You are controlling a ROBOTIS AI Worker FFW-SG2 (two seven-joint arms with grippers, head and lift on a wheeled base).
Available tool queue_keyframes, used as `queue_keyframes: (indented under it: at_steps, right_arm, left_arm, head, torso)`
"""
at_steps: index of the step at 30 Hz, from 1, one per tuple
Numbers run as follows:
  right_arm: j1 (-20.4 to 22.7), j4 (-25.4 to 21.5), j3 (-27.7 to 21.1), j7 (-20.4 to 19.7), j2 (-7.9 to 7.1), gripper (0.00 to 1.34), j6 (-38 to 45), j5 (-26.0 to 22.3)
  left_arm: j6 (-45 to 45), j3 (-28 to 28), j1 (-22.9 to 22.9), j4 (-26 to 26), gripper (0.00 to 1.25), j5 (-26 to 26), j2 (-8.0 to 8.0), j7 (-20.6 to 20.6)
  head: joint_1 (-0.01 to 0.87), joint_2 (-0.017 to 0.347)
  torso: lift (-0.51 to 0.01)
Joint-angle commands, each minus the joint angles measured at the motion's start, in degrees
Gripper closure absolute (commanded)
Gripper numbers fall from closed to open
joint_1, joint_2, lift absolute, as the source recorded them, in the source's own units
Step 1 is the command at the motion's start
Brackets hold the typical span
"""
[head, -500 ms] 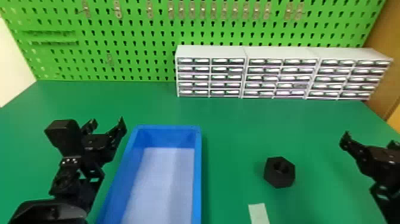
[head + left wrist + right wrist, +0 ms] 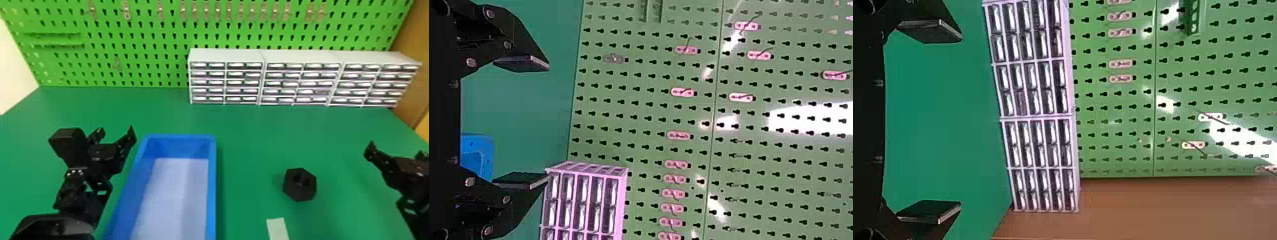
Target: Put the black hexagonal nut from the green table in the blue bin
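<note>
Black fingers wide apart, nothing between them, on the left gripper [image 2: 547, 121], and it's the same story on the right gripper [image 2: 960, 121]! In the head view the left one sits at left of frame, just beside the blue bin [image 2: 212, 191], the right one over at the right edge. And here's the prize: the black hexagonal nut [image 2: 300, 185], right of centre and low in the frame, resting on the green table [image 2: 249, 127] between bin and right gripper. So the score: no grasp made, no delivery; pick-up, carry and release all remain, and the right arm looks the likelier to go. Against the earlier head view? No visible change: both arms hold their places, and nut and bin haven't budged.
</note>
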Motion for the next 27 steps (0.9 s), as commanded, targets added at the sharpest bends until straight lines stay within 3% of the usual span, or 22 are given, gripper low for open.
queue_keyframes:
  at_steps: [1,6,12,18,23,27]
  right_arm:
    - [0.18,-0.29,0.05,0.00,-0.25,0.12,0.32,-0.37]
    - [0.09,-1.17,0.14,0.00,-0.68,0.12,1.90,-1.43]
    - [0.18,-2.49,0.93,0.35,-3.06,0.12,4.62,-4.86]
    - [-0.70,-2.93,1.02,4.92,-4.99,0.12,10.95,-7.76]
    - [-2.01,-4.34,0.84,8.44,-4.90,0.12,17.98,-7.32]
    - [-3.68,-7.06,0.84,11.34,-4.82,0.12,25.72,-4.33]
  left_arm:
    - [0.00,-0.07,0.00,0.00,0.46,0.00,0.00,-0.01]
    - [-0.17,0.02,-0.17,0.00,0.46,-0.09,0.00,-0.01]
    - [-0.70,0.11,-0.09,0.00,0.46,-0.18,0.00,-0.01]
    - [-0.70,0.54,-0.17,0.00,0.46,-0.35,0.00,-0.01]
    - [-0.79,0.72,-0.35,0.00,0.46,-0.53,0.00,-0.01]
    - [-0.88,0.72,-0.35,0.00,0.46,-0.62,0.00,-0.01]
  head:
    - [0.657,0.057]
    - [0.657,0.057]
    - [0.657,0.057]
    - [0.657,0.057]
    - [0.657,0.057]
    - [0.657,0.057]
  torso:
    - [-0.095]
    - [-0.095]
    - [-0.095]
    - [-0.095]
    - [-0.095]
    - [-0.095]
